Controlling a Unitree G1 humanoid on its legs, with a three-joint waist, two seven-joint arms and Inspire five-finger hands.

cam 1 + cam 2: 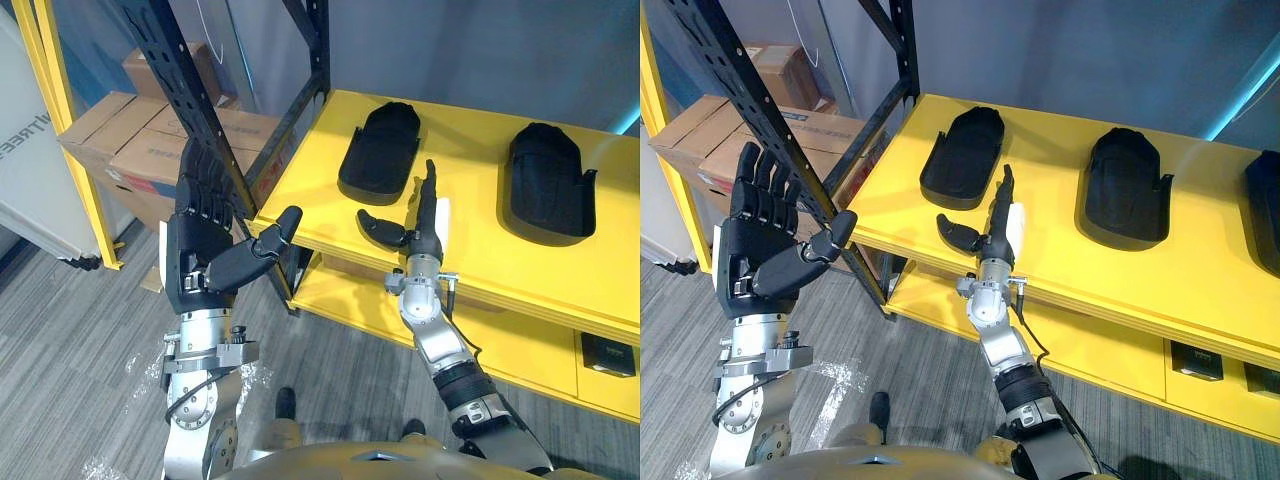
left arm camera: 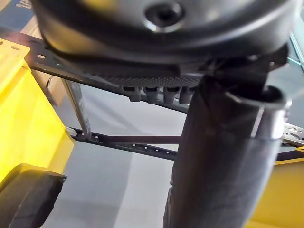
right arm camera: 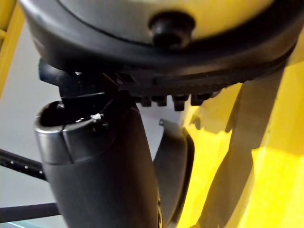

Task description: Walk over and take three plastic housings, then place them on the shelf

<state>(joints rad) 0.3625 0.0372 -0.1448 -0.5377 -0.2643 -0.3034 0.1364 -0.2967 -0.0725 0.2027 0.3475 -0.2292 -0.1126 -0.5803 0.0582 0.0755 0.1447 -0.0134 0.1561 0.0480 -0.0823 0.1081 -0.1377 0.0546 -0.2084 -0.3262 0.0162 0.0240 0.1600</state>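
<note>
Three black moulded plastic housings lie on the yellow shelf (image 1: 1070, 262): one (image 1: 962, 145) near its left end, one (image 1: 1127, 185) mid-shelf and a third (image 1: 1265, 215) farther right. The right hand (image 1: 993, 238) hovers over the front edge, fingers straight and empty. The left hand (image 1: 755, 245) is spread and empty off the left corner. Placing looks finished.

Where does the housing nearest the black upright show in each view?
Left eye view: the housing lies on the yellow shelf board, upper middle, just beyond the fingers of the right hand.
Right eye view: the same housing, upper middle, slightly leftward.
Left wrist view: a dark shape on the yellow board, probably it.
Right wrist view: a dark curved edge against the yellow, probably it.
Shared landmark: the yellow shelf board.
</note>
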